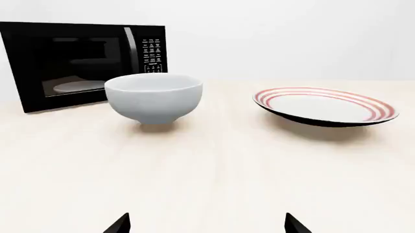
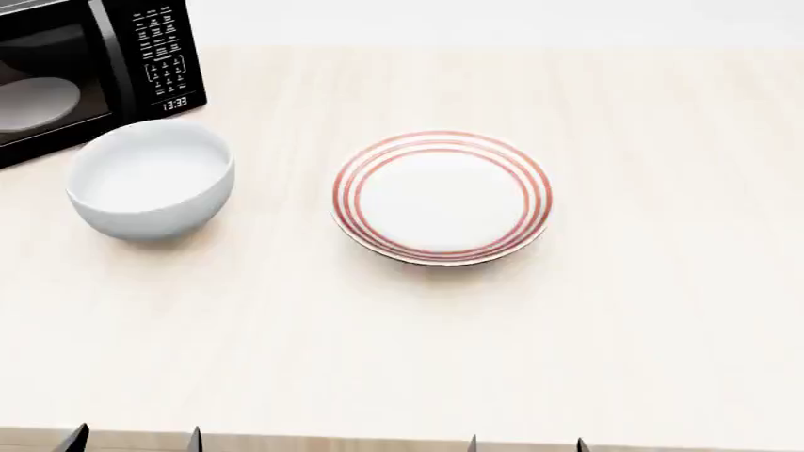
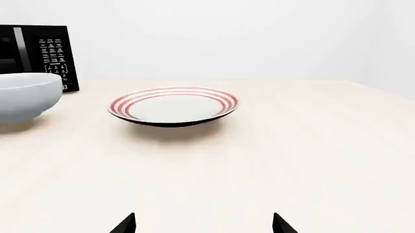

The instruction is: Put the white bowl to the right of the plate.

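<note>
The white bowl (image 2: 151, 179) stands upright on the table to the left of the plate (image 2: 442, 197), which is flat with red rings. The bowl also shows in the left wrist view (image 1: 153, 97) and partly in the right wrist view (image 3: 26, 97). The plate shows in both wrist views (image 1: 324, 106) (image 3: 174, 105). My left gripper (image 2: 134, 441) is open and empty at the table's near edge, well short of the bowl. My right gripper (image 2: 526, 443) is open and empty at the near edge, in front of the plate. Only the fingertips (image 1: 118, 224) (image 3: 124, 224) show.
A black microwave (image 2: 75, 66) with a glass disc inside stands at the back left, just behind the bowl. The light wooden table (image 2: 653, 311) stretches bare to the right of the plate. The table's near edge lies by my fingertips.
</note>
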You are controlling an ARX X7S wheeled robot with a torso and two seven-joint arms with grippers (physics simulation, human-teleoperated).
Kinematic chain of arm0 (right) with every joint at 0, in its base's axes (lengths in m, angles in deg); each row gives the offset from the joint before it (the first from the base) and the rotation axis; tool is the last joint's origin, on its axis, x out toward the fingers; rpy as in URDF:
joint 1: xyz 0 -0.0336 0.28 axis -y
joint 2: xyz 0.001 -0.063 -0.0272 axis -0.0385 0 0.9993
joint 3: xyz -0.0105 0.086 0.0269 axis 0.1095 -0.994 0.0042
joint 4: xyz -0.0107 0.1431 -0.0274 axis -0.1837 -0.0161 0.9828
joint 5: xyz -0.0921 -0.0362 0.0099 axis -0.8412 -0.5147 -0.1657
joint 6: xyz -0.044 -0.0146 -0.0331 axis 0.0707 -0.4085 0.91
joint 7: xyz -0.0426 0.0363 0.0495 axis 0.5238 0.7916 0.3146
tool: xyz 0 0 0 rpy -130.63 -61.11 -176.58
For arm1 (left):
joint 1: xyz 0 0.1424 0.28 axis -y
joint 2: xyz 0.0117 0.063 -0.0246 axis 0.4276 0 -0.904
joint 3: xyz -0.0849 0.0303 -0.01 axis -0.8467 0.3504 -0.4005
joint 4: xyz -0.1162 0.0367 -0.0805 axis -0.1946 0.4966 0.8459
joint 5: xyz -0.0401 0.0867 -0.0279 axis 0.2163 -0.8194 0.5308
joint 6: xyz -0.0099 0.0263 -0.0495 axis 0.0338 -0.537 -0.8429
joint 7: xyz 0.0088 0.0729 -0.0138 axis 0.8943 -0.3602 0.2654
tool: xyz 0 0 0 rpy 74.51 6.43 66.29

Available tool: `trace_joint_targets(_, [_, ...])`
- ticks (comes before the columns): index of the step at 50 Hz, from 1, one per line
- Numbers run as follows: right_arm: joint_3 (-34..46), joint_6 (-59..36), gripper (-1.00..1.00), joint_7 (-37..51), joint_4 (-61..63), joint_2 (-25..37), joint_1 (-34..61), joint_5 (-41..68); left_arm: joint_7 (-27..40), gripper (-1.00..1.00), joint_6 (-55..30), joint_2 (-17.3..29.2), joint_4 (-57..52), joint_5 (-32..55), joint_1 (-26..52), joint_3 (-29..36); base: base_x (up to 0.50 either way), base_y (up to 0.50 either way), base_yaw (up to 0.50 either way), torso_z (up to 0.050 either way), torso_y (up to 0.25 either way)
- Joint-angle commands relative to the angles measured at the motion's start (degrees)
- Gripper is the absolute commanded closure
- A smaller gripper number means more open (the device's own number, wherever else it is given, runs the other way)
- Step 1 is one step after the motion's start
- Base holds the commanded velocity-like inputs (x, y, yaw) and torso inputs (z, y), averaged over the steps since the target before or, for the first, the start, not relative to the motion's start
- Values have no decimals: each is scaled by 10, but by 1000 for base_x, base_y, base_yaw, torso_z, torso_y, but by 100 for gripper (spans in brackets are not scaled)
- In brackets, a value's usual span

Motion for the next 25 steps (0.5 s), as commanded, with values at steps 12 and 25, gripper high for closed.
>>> trace_joint_targets(12, [47, -18, -100, 48, -23, 30, 16, 11, 30, -100, -11, 29, 3, 31, 5, 32, 0, 0, 0, 0, 0])
trace_joint_targets(25, [34, -168, -100, 54, 151, 53, 43, 61, 47, -100, -145, 64, -141, 45, 31, 30, 0, 0, 0, 0, 0])
